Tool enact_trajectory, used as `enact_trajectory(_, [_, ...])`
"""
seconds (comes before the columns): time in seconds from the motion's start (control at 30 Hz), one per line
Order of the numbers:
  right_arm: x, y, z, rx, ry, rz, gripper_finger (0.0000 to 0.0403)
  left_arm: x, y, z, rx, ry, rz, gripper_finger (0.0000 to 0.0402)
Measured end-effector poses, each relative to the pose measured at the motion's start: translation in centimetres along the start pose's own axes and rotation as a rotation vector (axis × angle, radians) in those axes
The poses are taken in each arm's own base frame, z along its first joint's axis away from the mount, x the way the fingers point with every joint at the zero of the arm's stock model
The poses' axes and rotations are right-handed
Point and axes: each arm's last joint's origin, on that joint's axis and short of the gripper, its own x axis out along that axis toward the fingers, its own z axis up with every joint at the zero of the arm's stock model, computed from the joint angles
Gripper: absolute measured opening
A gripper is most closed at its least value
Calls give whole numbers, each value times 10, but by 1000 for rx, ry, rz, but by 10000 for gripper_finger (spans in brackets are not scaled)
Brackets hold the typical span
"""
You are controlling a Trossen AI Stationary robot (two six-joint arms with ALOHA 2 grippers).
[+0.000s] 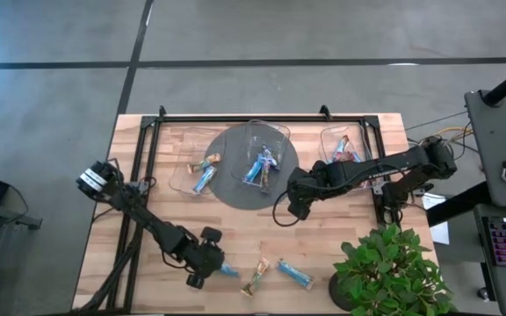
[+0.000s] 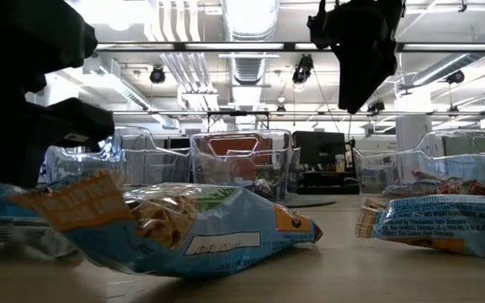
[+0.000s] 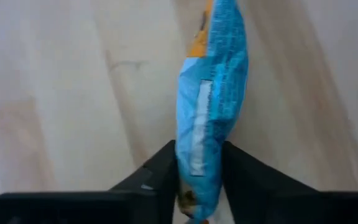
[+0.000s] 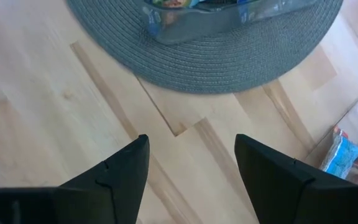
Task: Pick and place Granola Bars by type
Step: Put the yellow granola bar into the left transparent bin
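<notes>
Left gripper [image 3: 199, 180] near table's [image 1: 139, 263] front edge, clamped on blue bar [image 3: 211, 99]. Right gripper [image 4: 191, 168] spread apart, empty, beside grey mat [image 4: 229, 62] mid-table.

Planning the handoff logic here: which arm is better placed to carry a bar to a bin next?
Left. The left gripper already has its jaws closed on a blue bar at the table's front edge. The right gripper hangs open and empty beside the grey mat.
</notes>
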Motion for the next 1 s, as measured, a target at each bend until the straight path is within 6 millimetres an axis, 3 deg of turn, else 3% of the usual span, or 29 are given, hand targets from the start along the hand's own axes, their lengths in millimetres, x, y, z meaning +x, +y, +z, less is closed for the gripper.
enact_trajectory(0.13, [0,0,0,0,-1,0,226,-14,0,11,-40,-13,30,51])
enact_trajectory(0.27, [-1,0,1,-5,-11,1,226,-33,3,13,-111,58,97,38])
enact_trajectory(0.4, [-4,1,4,-19,-43,-16,226,-74,9,17,-300,-8,198,46])
enact_trajectory(0.53, [-7,0,7,-14,-73,-33,226,-125,22,15,-660,-253,318,42])
enact_trajectory(0.67, [-8,1,10,-4,-110,-51,226,-173,43,-6,-1073,-569,484,39])
enact_trajectory(0.77, [-8,2,12,20,-131,-37,226,-195,61,-27,-1265,-754,568,39])
enact_trajectory(0.87, [-9,3,14,32,-151,-22,226,-201,81,-47,-1368,-799,633,39])
enact_trajectory(1.0, [-9,4,15,43,-165,-15,226,-193,110,-70,-1507,-810,727,39])
